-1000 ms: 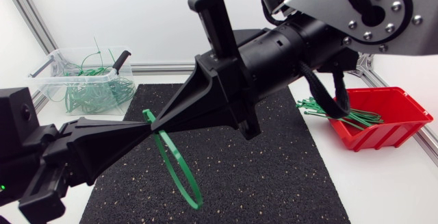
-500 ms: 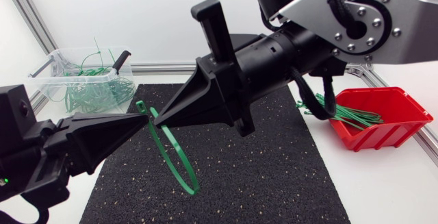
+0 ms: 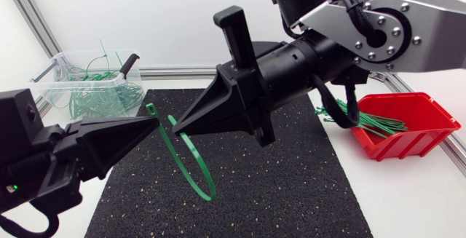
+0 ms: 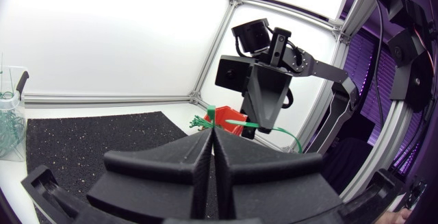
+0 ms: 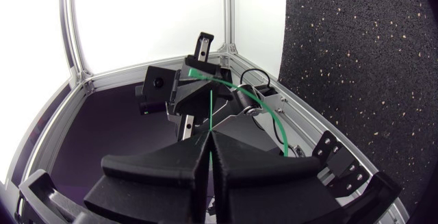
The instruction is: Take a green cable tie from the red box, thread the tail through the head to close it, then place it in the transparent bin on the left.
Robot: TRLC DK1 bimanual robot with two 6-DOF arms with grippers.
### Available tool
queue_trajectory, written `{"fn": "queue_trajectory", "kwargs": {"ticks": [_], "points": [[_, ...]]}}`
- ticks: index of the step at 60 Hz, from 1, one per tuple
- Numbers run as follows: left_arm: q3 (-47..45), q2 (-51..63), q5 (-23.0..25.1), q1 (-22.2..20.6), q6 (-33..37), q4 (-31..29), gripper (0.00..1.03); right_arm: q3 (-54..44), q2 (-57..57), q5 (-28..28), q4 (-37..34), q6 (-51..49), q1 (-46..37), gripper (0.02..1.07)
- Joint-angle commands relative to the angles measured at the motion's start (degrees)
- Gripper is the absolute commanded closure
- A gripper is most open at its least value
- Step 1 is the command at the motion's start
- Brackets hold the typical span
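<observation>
Above the black mat [image 3: 291, 187] a green cable tie [image 3: 191, 161] hangs curved into a loop between my two grippers. My left gripper [image 3: 155, 123] comes in low from the left and is shut on the tie near its head end [image 3: 151, 110]. My right gripper [image 3: 176, 130] points at it from the right, shut on the strap a short way along. In the left wrist view the tie [image 4: 263, 125] runs from the shut left gripper [image 4: 211, 129] to the right one. In the right wrist view the strap [image 5: 263, 104] arcs away from the shut right gripper [image 5: 209, 135].
The red box [image 3: 419, 140] with several green ties [image 3: 364, 121] stands at the right edge of the mat. The transparent bin [image 3: 54, 74], holding several closed ties, is at the back left. An aluminium frame runs along the table's back and sides.
The right gripper has drawn a little to the right, away from the left gripper's tip. The loop has swung and its lowest point hangs higher than before.
</observation>
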Motion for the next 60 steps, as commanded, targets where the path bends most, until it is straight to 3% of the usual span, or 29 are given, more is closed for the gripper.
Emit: {"fn": "queue_trajectory", "kwargs": {"ticks": [1,60], "points": [[-1.5,2.3,0.0,0.7,-0.2,2.1,1.00,-0.5,-1.3,-0.4,-1.0,1.8,1.2,1.02],[-1.3,1.7,0.8,-2.5,-1.6,2.7,1.00,0.7,-0.1,-0.3,0.9,2.2,0.6,1.02]]}}
